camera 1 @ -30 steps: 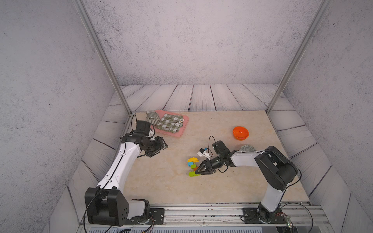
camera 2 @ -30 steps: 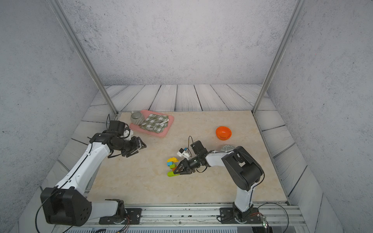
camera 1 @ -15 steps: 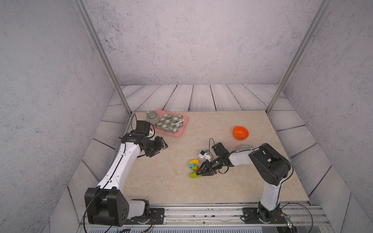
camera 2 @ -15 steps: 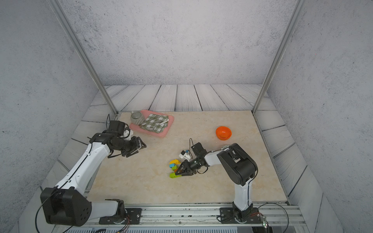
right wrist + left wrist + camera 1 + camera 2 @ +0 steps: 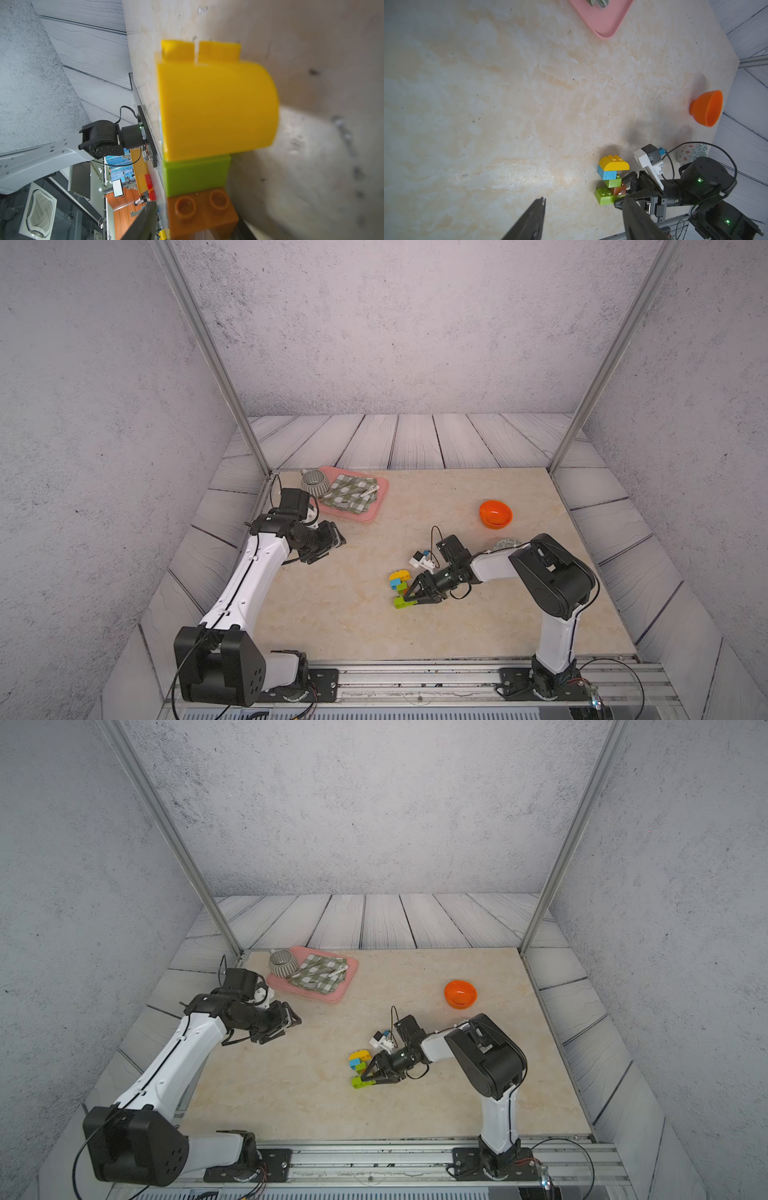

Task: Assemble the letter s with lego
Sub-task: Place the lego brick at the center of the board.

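In both top views, your letter s, a small zigzag stack of studded plastic lego bricks, rests on the beige marbled tabletop near its middle. The right gripper reaches in low at the stack's lime-green lower end. The left gripper hangs well apart, beside the pink tray.

In the left wrist view, the left gripper is released, with only bare table between its jaws. The order of the stack shows clearly:
- the rounded yellow brick
- the blue square brick
- the lime-green square brick
- the brown brick
- the long lime-green brick

The right gripper straddles the brown brick. Its pads aren't pressing on it.

The right wrist view shows the yellow brick, the green one and the brown one up close. A dark finger stands on each side of the brown one.

Expect the stack to be light, hard and smooth-sided, so it will probably slide under a nudge. Only stud friction holds the offset joints, so prying at either end could pop one apart. Grip across the flat side faces, low on the brown or long green brick, and squeeze gently.
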Controlling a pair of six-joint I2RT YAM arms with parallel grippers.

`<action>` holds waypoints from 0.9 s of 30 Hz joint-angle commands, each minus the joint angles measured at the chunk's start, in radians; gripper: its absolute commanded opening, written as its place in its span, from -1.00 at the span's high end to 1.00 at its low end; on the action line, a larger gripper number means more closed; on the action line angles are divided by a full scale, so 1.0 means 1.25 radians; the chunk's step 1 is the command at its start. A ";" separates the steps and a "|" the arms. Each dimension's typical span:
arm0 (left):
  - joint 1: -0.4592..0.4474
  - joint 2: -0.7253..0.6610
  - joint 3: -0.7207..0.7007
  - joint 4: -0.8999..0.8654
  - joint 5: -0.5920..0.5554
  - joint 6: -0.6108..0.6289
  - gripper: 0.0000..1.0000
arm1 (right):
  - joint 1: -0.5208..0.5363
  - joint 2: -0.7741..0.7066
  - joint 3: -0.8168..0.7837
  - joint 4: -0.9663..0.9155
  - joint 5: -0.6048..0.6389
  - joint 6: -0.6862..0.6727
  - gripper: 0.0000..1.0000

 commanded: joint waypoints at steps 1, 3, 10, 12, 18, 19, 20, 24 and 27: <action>0.007 -0.017 0.017 -0.017 -0.004 0.005 -0.29 | -0.009 -0.020 -0.015 -0.052 0.038 -0.026 -0.11; 0.007 -0.017 0.018 -0.017 -0.004 0.005 -0.29 | -0.010 -0.033 -0.016 -0.081 0.052 -0.037 -0.24; 0.007 -0.015 0.018 -0.016 -0.002 0.002 -0.29 | -0.011 -0.064 -0.015 -0.176 0.086 -0.079 -0.31; 0.007 -0.014 0.019 -0.016 -0.004 0.002 -0.29 | -0.012 -0.073 -0.017 -0.211 0.103 -0.093 -0.32; 0.007 -0.012 0.030 -0.020 -0.010 0.002 -0.29 | -0.013 -0.140 0.003 -0.394 0.211 -0.155 -0.44; 0.007 -0.013 0.032 -0.022 -0.012 0.002 -0.30 | -0.013 -0.161 0.011 -0.427 0.232 -0.166 -0.50; 0.008 -0.011 0.034 -0.023 -0.014 0.002 -0.31 | -0.015 -0.185 0.018 -0.458 0.250 -0.174 -0.53; 0.007 -0.005 0.033 -0.017 -0.015 0.001 -0.33 | -0.020 -0.247 0.068 -0.576 0.317 -0.212 -0.62; 0.007 -0.001 0.034 -0.012 -0.016 -0.001 -0.34 | -0.030 -0.272 0.128 -0.676 0.385 -0.240 -0.65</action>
